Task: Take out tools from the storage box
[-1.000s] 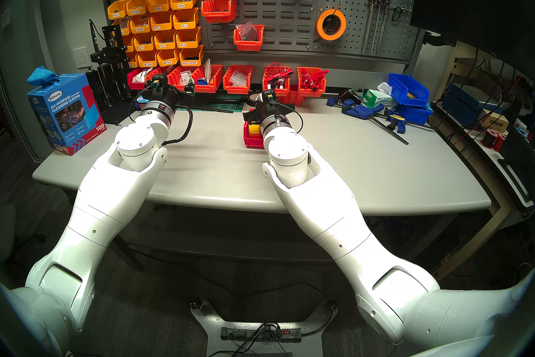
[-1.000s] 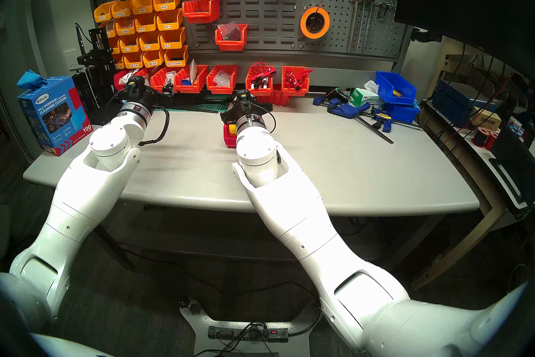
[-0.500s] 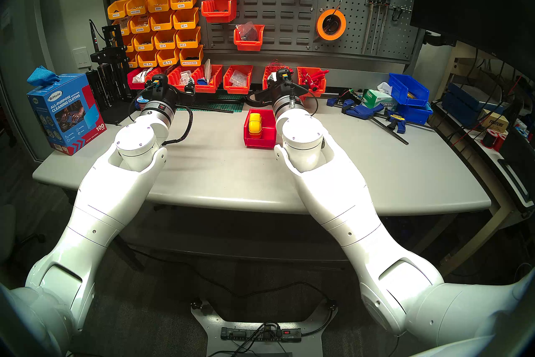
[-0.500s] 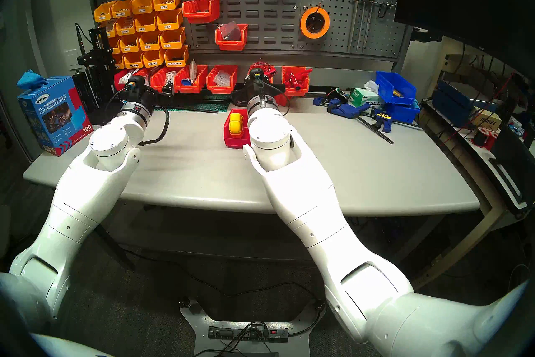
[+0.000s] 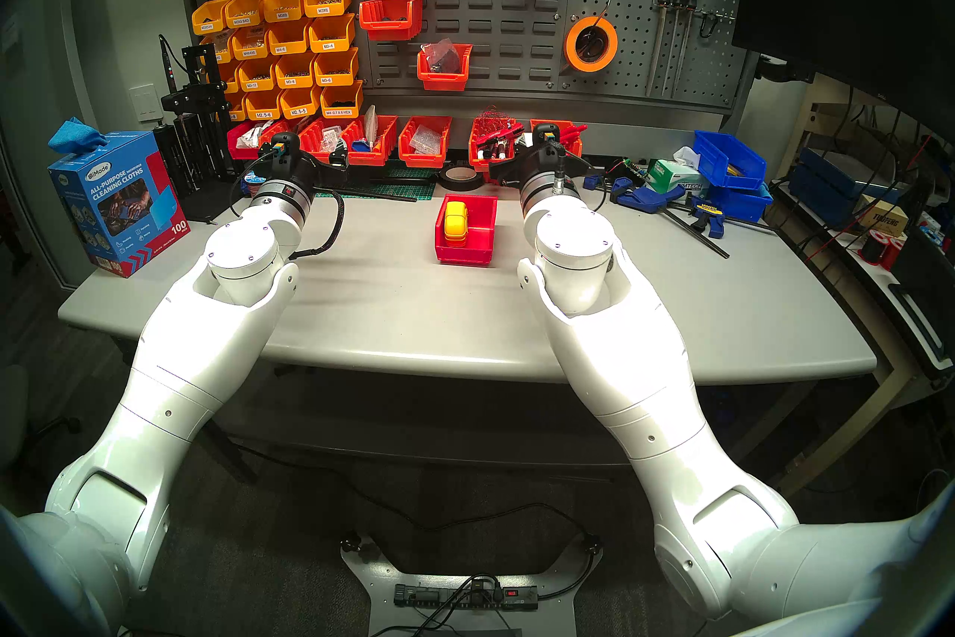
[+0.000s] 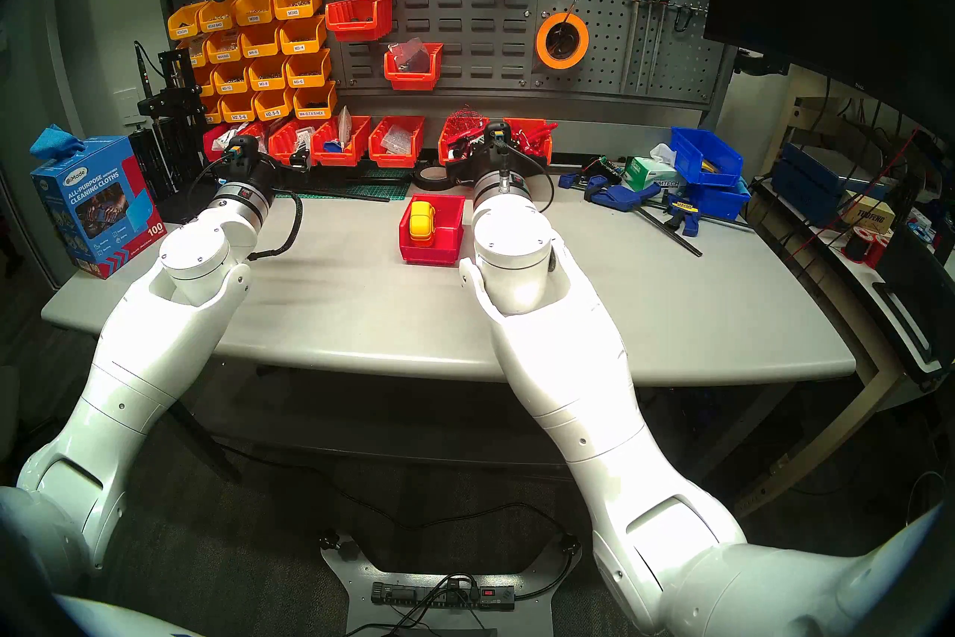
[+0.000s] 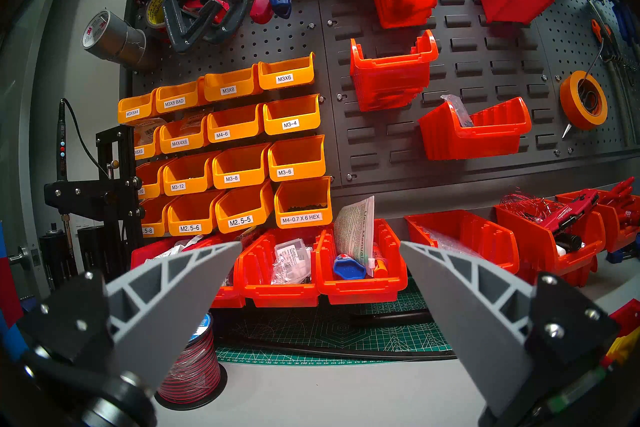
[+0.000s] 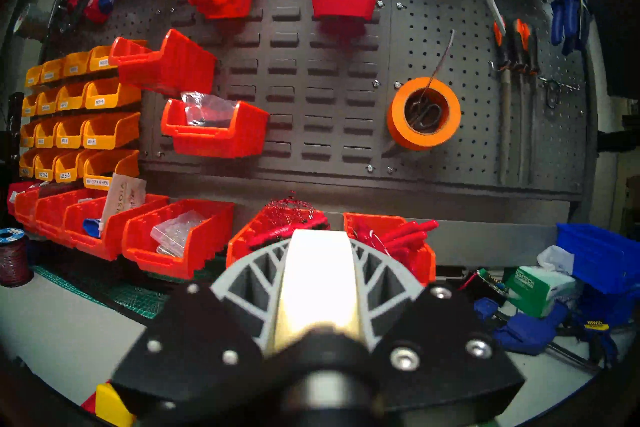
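Landmark: the red storage box point(image 5: 466, 231) is sitting open-topped on the grey table point(image 5: 537, 321), and every place below is being given from it.
Tape measure: the yellow tape measure point(image 5: 455, 223) is lying inside the storage box, against its left wall.
Masking-tape roll: the cream masking-tape roll point(image 8: 317, 280) is sitting edge-on between the right gripper's fingers, up off the table, beyond the box's right rear corner.
Right gripper: the right gripper point(image 8: 317, 263) is pinching the masking-tape roll from both sides, its grey ribbed fingers point(image 8: 249, 280) bowing outward around it.
Right arm pose: the right arm point(image 5: 610, 362) is reaching forward just right of the box, its wrist held about level and pointing at the orange-red bins point(image 5: 555, 145) along the wall behind the box.
Left gripper: the left gripper point(image 7: 320, 244) is standing with its jaws spread wide and nothing between them.
Left arm pose: the left arm point(image 5: 206, 341) is stretching forward well to the left of the box, its wrist near level and aiming at the orange-red bins point(image 7: 360, 263) and the yellow screw bins point(image 7: 242, 145).
Black tape roll: a black tape roll point(image 5: 459, 177) is lying flat on the table just behind the box.
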Available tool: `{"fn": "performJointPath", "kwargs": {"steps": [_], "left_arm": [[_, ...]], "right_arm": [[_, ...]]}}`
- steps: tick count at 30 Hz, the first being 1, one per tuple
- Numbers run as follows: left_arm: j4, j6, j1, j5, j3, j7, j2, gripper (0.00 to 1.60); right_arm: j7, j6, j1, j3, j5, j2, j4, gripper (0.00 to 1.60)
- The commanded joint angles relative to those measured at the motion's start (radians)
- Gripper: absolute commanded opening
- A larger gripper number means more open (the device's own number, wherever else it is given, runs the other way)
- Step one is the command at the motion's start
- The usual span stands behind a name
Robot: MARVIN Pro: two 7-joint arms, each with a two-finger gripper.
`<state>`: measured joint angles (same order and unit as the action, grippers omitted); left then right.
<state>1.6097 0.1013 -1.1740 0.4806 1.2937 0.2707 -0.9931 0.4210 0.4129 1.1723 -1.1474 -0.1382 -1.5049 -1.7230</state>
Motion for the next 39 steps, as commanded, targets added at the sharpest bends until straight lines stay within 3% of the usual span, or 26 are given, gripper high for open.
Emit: {"fn": "performJointPath", "kwargs": {"steps": [1, 19, 39], "left_arm": [[0.007, 0.0, 0.015, 0.0, 0.006, -0.001, 0.002, 1.6], [0.007, 0.0, 0.015, 0.0, 0.006, -0.001, 0.002, 1.6], [0.007, 0.0, 0.015, 0.0, 0.006, -0.001, 0.002, 1.6]], "right_arm": [[0.017, 0.007, 0.062, -0.022, -0.027, -0.005, -0.063, 0.0], [0.05, -0.02, 0.158, -0.081, -0.155, -0.058, -0.048, 0.0], [0.089, 0.051, 0.198, -0.093, -0.173, -0.033, -0.057, 0.0]]}}
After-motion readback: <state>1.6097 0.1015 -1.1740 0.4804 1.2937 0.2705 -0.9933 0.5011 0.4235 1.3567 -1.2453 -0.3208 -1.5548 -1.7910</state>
